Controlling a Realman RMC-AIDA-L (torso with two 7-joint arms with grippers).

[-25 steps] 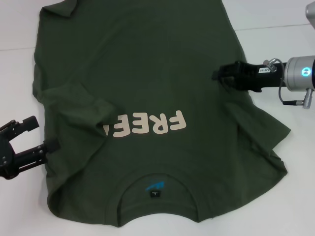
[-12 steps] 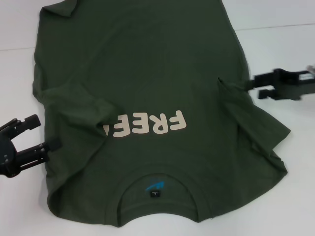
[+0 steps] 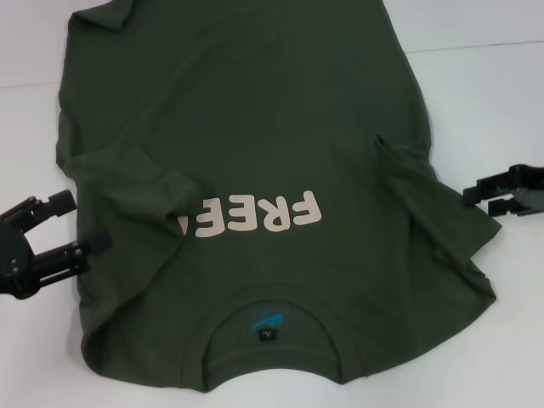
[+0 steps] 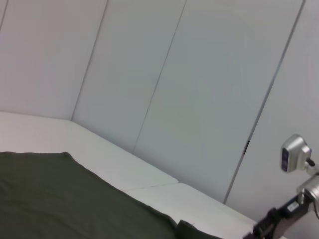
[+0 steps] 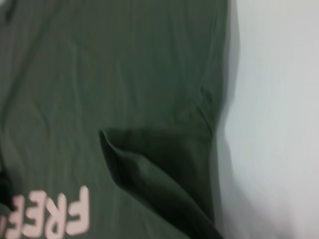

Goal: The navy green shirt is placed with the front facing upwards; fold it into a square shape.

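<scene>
A: Head view first: what lies on the white table [image 3: 493, 93]?

B: The navy green shirt [image 3: 255, 127], a large dark olive cotton T-shirt, spread front up. Its round ribbed collar [image 3: 272, 336] is at the near edge and the hem runs off at the far side. The cream "FREE" print [image 3: 255, 217] reads upside down from here, and its last part is covered.

A: Covered by what?

B: By the left sleeve [image 3: 140, 183], folded inward across the chest. The right sleeve [image 3: 425, 195] is also turned in, with a raised crease along the shirt's right side.

A: And the grippers?

B: The left gripper [image 3: 83, 223], a black two-fingered pincer, sits at the shirt's left edge with its fingers spread apart, gripping nothing; the nearer fingertip is just at the cloth's border. The right gripper [image 3: 483, 198] is off the shirt's right side, over bare table, near the folded sleeve, its two black fingers also parted and empty.

A: Anything more from the wrist cameras?

B: The right wrist view shows the folded right sleeve [image 5: 149, 164] close beside the print [image 5: 55, 219]. The left wrist view shows a far corner of the shirt [image 4: 65, 199] lying flat, with pale wall panels [image 4: 199, 89] behind.
</scene>
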